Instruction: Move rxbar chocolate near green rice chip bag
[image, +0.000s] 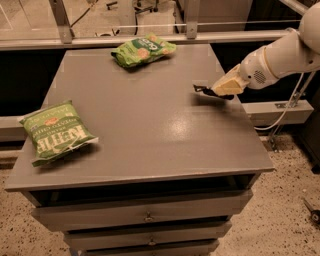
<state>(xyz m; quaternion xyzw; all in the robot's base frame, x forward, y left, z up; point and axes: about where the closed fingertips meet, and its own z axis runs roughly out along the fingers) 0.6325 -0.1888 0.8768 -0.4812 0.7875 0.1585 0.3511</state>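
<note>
**Now the rxbar chocolate (200, 89) is held in the gripper (224, 88), with the green rice chip bag (142, 50) off to the upper left**

The rxbar chocolate lies well apart from the green rice chip bag. In the camera view it is to the right of that bag and nearer to us. Only its dark left end shows, because the gripper is shut on the bar and covers the rest.

The bar is held between the gripper's fingers, its visible end sticking out to the left. We judge its long axis to run roughly left to right in the view, about in line with the reach of the arm (280, 55). So little of the bar shows that we hold this loosely. The gripper is shut. It has hold of the bar and has lifted it off the table.

The coming move turns on the line from bar to bag. The green rice chip bag lies to the left of the gripper and farther back across the grey table (150, 145). We judge the move to be a carry along that diagonal, ending just beside the bag's near right side.

The Kettle chip bag (55, 131) lies well apart from the green rice chip bag, far to its left and much nearer to us. That puts it off the line of the move.
</note>
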